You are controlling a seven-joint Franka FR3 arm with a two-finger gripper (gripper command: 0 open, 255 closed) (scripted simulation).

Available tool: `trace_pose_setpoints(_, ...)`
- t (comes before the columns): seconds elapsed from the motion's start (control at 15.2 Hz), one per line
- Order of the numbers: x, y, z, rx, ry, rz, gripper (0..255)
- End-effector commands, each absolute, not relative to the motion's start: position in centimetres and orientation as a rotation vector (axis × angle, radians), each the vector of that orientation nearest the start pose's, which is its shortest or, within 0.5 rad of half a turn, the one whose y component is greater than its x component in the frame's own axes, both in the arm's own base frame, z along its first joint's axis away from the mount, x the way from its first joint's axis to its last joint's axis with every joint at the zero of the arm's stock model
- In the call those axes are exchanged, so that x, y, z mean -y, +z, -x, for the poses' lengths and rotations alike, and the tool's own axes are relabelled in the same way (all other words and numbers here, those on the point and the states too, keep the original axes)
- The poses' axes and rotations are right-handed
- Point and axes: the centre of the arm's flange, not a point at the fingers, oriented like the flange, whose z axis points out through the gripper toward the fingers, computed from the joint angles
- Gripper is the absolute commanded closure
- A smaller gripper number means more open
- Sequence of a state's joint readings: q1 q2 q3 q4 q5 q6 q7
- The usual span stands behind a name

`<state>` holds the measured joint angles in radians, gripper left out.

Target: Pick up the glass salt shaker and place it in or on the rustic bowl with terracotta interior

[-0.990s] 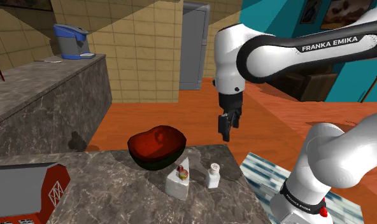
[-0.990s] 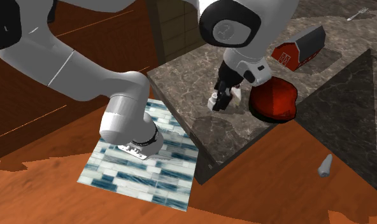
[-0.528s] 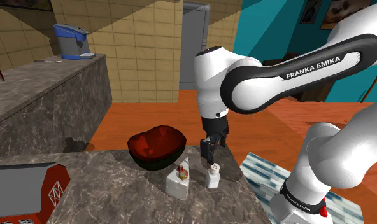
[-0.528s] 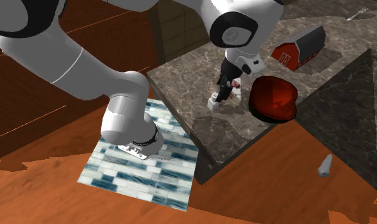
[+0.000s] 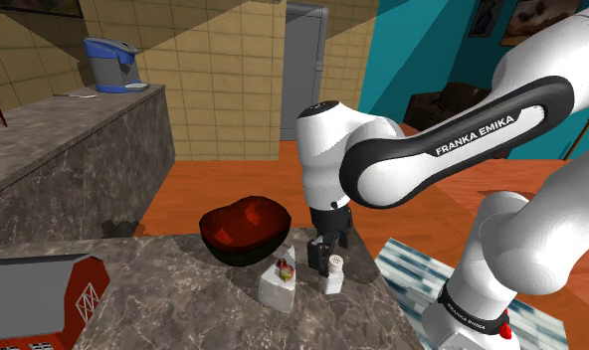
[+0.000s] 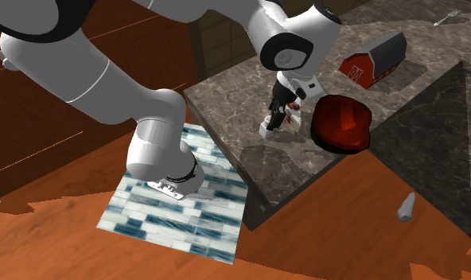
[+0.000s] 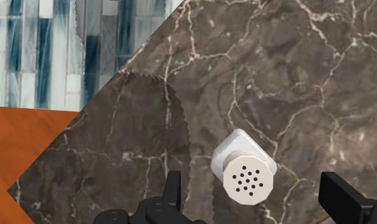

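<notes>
gripper: wide apart, holding nothing | shaker: between fingers, untouched | axis: upright, holed cap up

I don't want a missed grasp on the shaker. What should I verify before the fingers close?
1. Gripper open: ok, the fingers stand apart.
2. Shaker between the fingers: ok, roughly centred.
3. Shaker upright on the counter: ok.
4. Fingers low enough on the shaker's body: cannot tell.
5. White wedge clear of the fingers: cannot tell; it stands close beside the shaker.
6. Bowl upright and near on the counter: ok.
</notes>
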<state>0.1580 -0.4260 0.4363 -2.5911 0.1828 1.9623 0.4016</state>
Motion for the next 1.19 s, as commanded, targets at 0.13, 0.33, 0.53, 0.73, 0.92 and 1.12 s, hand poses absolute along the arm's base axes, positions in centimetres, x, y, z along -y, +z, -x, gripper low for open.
trace_pose_setpoints(0.13, -21.37, 36.22, -30.68, 0.077, 0.319, 3.244, 0)
trace_pose_setpoints(0.33, -21.37, 36.22, -30.68, 0.077, 0.319, 3.244, 0)
trace_pose_setpoints(0.53, -21.37, 36.22, -30.68, 0.077, 0.319, 3.244, 255)
trace_pose_setpoints(0.73, -21.37, 36.22, -30.68, 0.077, 0.319, 3.244, 255)
trace_pose_setpoints(0.92, -21.38, 36.22, -30.70, 0.077, 0.319, 3.244, 255)
trace_pose_setpoints(1.12, -21.37, 36.22, -30.68, 0.077, 0.319, 3.244, 255)
